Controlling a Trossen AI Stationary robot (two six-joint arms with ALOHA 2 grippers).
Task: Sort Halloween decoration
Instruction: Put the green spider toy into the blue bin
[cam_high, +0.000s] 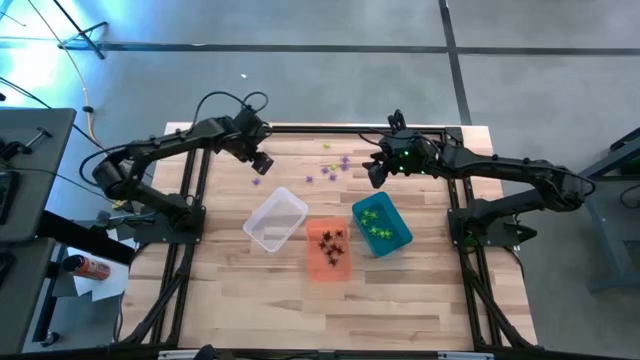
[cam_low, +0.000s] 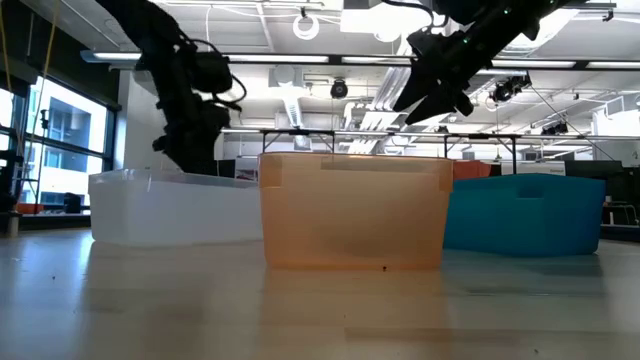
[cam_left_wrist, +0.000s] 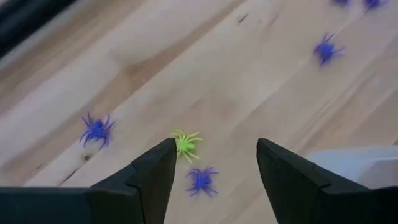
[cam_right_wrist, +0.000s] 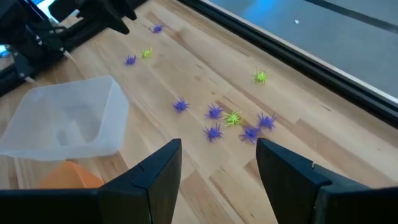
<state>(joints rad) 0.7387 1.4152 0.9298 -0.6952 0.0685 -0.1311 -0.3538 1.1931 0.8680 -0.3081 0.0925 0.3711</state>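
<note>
The table carries three bins mid-way across – clear bin, orange bin, teal bin. Left tool hangs open and empty above a green spider near the far edge; right tool, open too, holds nothing. Purple spiders lie scattered toward the far edge – loose on the wood
</note>
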